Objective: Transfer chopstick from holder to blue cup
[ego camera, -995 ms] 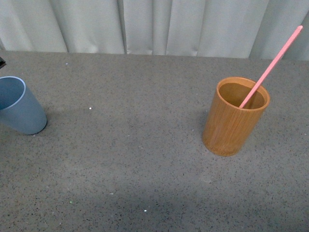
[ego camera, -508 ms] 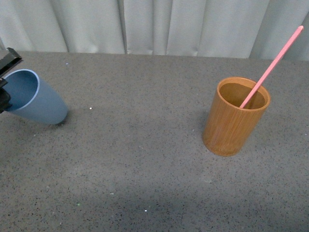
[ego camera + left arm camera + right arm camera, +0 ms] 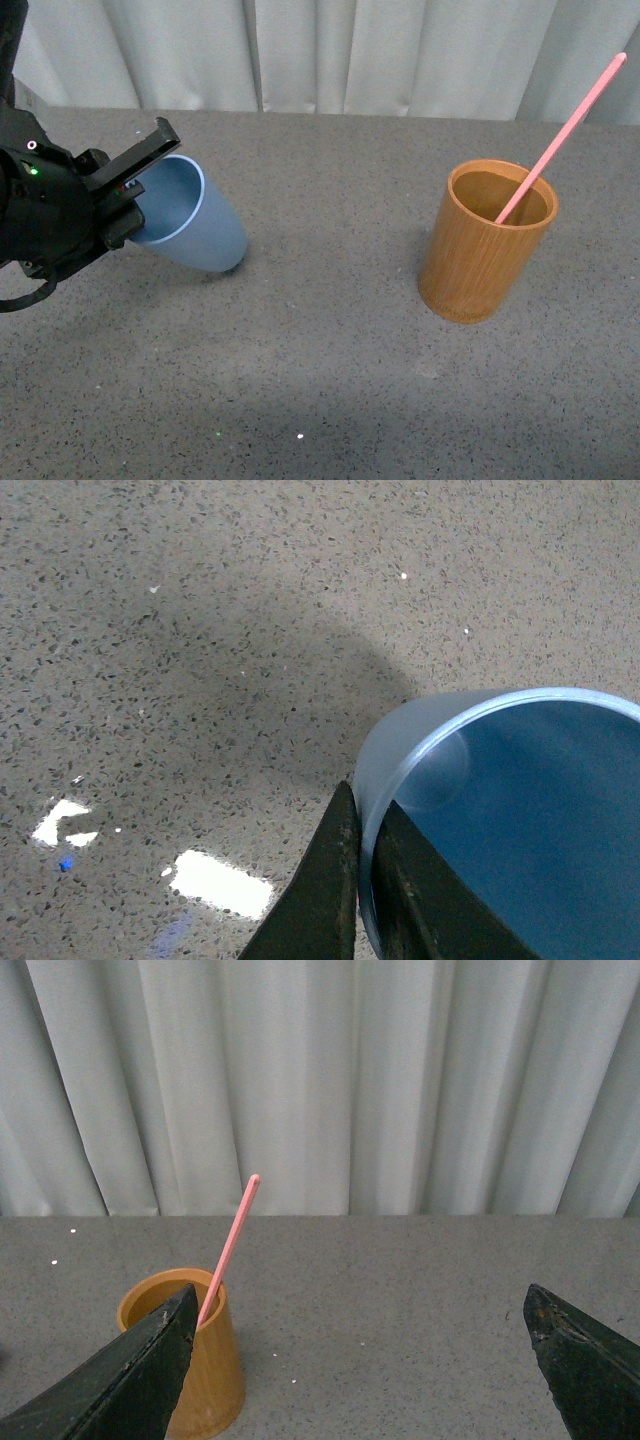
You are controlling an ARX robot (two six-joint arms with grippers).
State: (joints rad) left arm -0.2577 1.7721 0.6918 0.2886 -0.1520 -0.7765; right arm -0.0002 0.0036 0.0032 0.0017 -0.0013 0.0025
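The chopstick (image 3: 560, 135) stands in the holder (image 3: 485, 255). Its low end is inside. Its long body leans, and its top end sticks up high above the rim, out past the side of the holder that is away from the blue cup (image 3: 195, 225).

The right hand (image 3: 360, 1380) is the near one. It is wide open and holds nothing. The holder sits on the counter (image 3: 330, 330) out in front of it, closer to one finger than the other. I think this hand must take the stick up high and pull it along its lean.

The left hand (image 3: 140, 190) is well apart from the holder. It is pinched tight on the rim of the blue cup, one finger inside the wall and one outside. The cup is tipped, with its mouth turned away from the holder.

A second ago the cup sat much farther from the holder, at the edge of the front view. Now it is closer and tipped more. The holder and chopstick have not moved.
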